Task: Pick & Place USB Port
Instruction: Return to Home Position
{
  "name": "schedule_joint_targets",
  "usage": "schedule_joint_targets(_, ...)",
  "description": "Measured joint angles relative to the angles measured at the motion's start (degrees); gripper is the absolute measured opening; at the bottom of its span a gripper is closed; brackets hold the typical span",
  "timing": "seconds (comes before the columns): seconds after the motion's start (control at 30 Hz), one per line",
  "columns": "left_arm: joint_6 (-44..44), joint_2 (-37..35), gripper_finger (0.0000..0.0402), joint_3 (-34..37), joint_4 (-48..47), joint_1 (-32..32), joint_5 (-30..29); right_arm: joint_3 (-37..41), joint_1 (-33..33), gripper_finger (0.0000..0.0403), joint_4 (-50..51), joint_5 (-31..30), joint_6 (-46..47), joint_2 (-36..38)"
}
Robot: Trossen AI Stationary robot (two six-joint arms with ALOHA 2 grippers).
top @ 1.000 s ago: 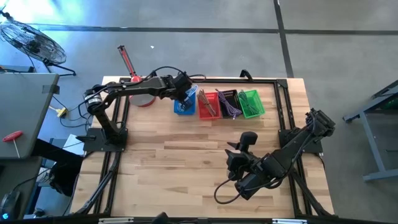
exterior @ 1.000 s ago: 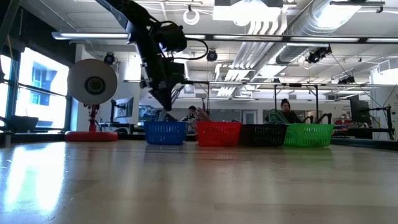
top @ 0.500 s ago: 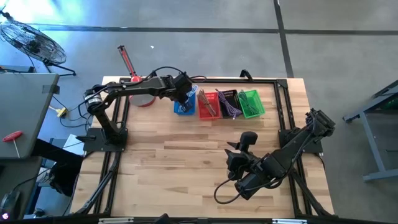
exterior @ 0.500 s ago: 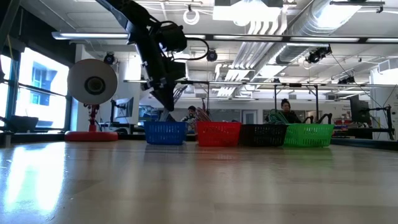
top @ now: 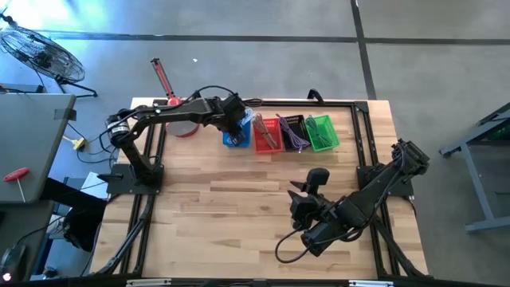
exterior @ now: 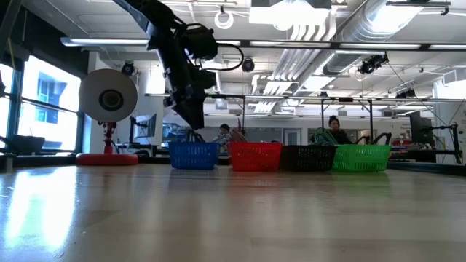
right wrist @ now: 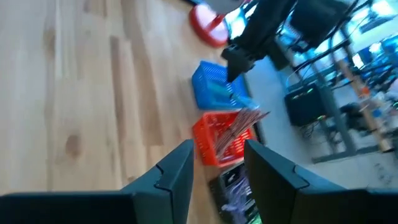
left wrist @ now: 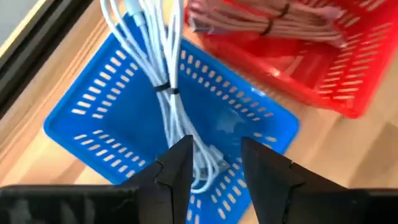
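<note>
A white USB cable bundle (left wrist: 165,81) lies slanted in the blue basket (top: 236,137). Its lower end rests on the basket floor and its upper end reaches over the rim (left wrist: 81,118). My left gripper (left wrist: 214,162) hangs open just above this basket, pointing steeply down. Its fingers stand on either side of the cable's lower end, apart from it. In the low view my left gripper (exterior: 195,129) shows above the blue basket (exterior: 194,155). My right gripper (top: 312,182) waits open over the table's near right part, nothing between its fingers (right wrist: 217,168).
To the right of the blue basket, a red basket (top: 266,135), a black basket (top: 292,131) and a green basket (top: 321,132) stand in a row along the far edge, each holding bundled cables. A lamp on a red base (top: 185,126) stands at the far left. The middle of the table is bare wood.
My left gripper has stayed over the blue basket and turned slightly at the wrist.
</note>
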State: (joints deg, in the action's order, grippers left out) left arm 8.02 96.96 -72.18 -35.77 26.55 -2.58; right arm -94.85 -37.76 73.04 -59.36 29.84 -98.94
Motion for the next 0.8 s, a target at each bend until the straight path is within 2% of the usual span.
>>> schedule_joint_targets(0.1,0.26,-1.42,0.0132,-1.17,-3.02,-0.36,2.71,-2.68,0.00,0.0133,0.34,-3.02,-3.74,0.00)
schedule_joint_targets(0.27,2.69,-5.09,0.0133,-9.39,-13.45,-0.47,11.15,-10.02,0.34,0.0133,1.27,-8.94,-10.78,1.18)
schedule_joint_targets(0.33,1.83,-6.99,0.0133,-13.79,-19.16,-1.18,14.77,-13.51,1.19,0.0130,1.44,-7.77,-12.16,3.32)
schedule_joint_targets(0.43,-1.26,-10.43,0.0133,-21.31,-27.90,-3.34,15.37,-17.45,2.91,0.0119,3.27,-3.95,-13.41,8.07)
schedule_joint_targets(0.53,-1.80,-14.63,0.0133,-28.96,-34.05,-6.68,9.75,-18.97,5.67,0.0107,5.46,1.42,-12.51,14.40)
schedule_joint_targets(0.7,0.49,-23.30,0.0133,-37.68,-39.83,-15.03,-6.18,-15.51,12.26,0.0092,7.91,16.38,-10.79,26.27)
schedule_joint_targets(0.8,5.08,-29.52,0.0128,-38.60,-43.01,-20.63,-15.29,-9.83,15.13,0.0077,8.19,18.24,-10.41,32.79)
